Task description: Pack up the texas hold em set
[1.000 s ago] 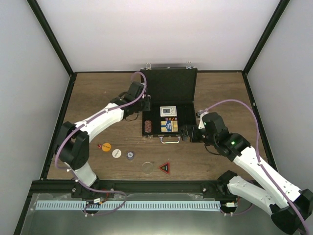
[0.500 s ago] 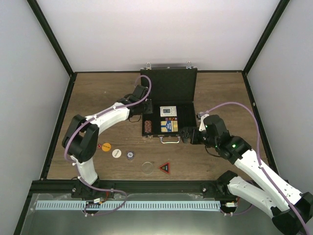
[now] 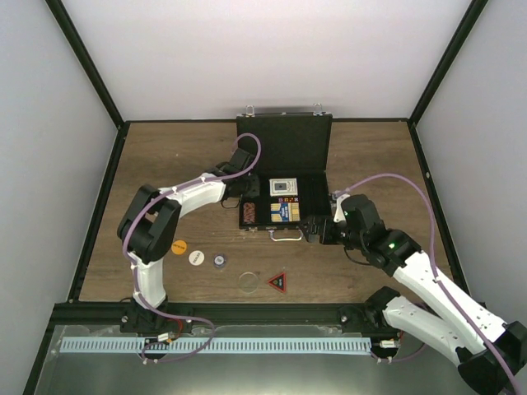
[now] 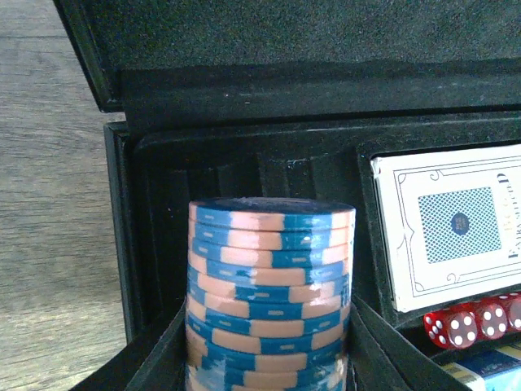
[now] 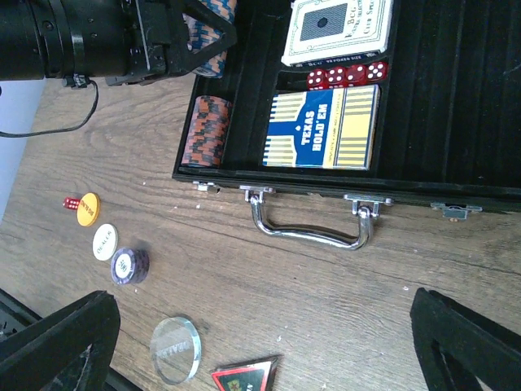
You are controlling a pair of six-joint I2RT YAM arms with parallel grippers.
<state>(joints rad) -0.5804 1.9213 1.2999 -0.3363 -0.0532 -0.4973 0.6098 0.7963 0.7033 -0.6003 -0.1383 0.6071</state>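
Clamped chip stack (image 4: 271, 293) in half-closed left gripper (image 5: 191, 28) at left slot of open case (image 3: 284, 144). Held right gripper (image 3: 316, 228) spread wide, empty, near handle (image 5: 313, 224). Found loose chips (image 5: 87, 208), triangle (image 5: 244, 376) on table (image 3: 165, 156) before case.

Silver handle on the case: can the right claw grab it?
Probably yes. The right gripper hangs open just in front of the silver handle, and nothing lies between them.
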